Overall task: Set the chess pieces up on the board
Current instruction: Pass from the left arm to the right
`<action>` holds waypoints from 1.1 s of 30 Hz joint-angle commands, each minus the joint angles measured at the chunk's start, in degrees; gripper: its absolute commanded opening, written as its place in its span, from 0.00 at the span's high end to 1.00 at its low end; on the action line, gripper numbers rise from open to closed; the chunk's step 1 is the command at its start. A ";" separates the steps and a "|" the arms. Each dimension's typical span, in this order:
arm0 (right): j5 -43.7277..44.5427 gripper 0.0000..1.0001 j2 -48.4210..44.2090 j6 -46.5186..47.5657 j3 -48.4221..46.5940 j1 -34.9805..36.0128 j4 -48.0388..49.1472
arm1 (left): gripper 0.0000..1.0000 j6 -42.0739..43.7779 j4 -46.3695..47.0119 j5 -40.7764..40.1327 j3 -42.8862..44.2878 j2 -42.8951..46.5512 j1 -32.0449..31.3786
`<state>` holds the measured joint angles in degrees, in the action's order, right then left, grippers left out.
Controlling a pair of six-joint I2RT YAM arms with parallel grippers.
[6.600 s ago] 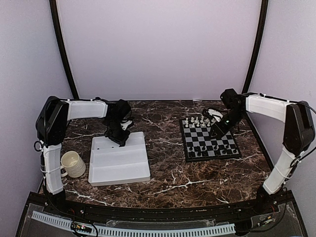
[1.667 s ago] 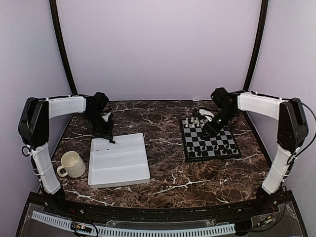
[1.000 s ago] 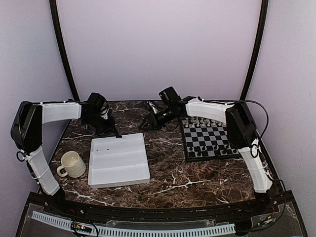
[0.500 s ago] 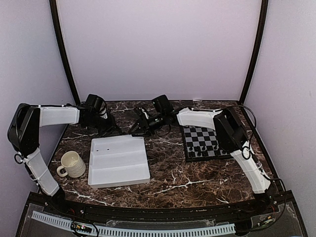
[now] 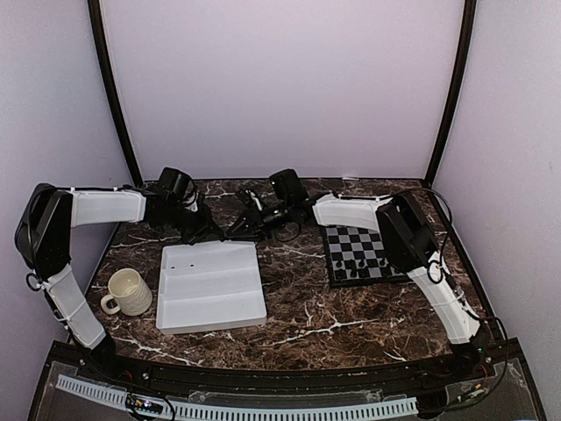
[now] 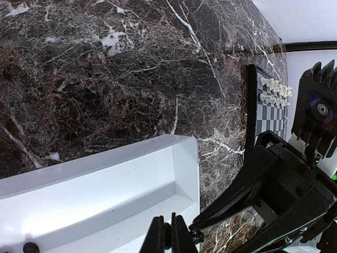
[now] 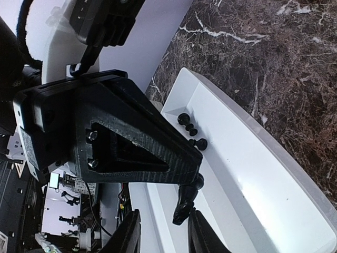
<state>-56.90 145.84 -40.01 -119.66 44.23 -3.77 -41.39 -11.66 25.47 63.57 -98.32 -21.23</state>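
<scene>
At the near left of the table a cream mug [image 5: 129, 292] stands beside the white tray [image 5: 210, 298], with no part in the job. Just beyond, over the tray's far compartment, the two arms meet. The left gripper [image 6: 168, 232] has its jaws pressed together. Seen from the right wrist, it pinches a black chessman [image 7: 185, 203] by the head, so the body hangs below the tips. The right gripper [image 7: 164, 226] sits under it with jaws parted, one finger on either side of the piece's lower end, neither plainly touching it. A few loose chessmen [image 7: 190, 129], also black, lie in that same compartment toward its left end. Farther right, well apart from the meeting point, the board [image 5: 349, 241] lies flat, with black men [image 5: 355, 267] along its near rows and white pieces [image 6: 276, 89] ranged at its far end. I judge the step in hand to be a handover, left to right, of one black man bound for the board. The next move calls for the right jaws to close squarely on the tiny body before the left lets go. A hasty release or a skewed pinch would likely drop it back into the tray.
</scene>
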 commanded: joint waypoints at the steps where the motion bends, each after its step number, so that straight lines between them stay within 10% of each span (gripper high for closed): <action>1: -0.45 0.69 0.91 -0.62 -0.34 0.60 2.90 | 1.00 -0.44 0.36 1.29 1.82 0.43 -1.11; 27: 2.13 0.96 0.52 0.19 0.42 0.60 0.67 | 1.00 -0.06 -1.05 0.67 3.94 0.13 -3.13; 33: 4.13 1.00 -4.98 9.75 2.80 -0.82 -6.96 | 0.86 4.33 -5.30 -3.09 7.46 -0.17 -3.12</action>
<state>-54.06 145.91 -38.22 -118.87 44.03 -5.78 -40.75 -14.17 23.99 66.65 -98.94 -23.66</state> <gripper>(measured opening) 0.071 0.099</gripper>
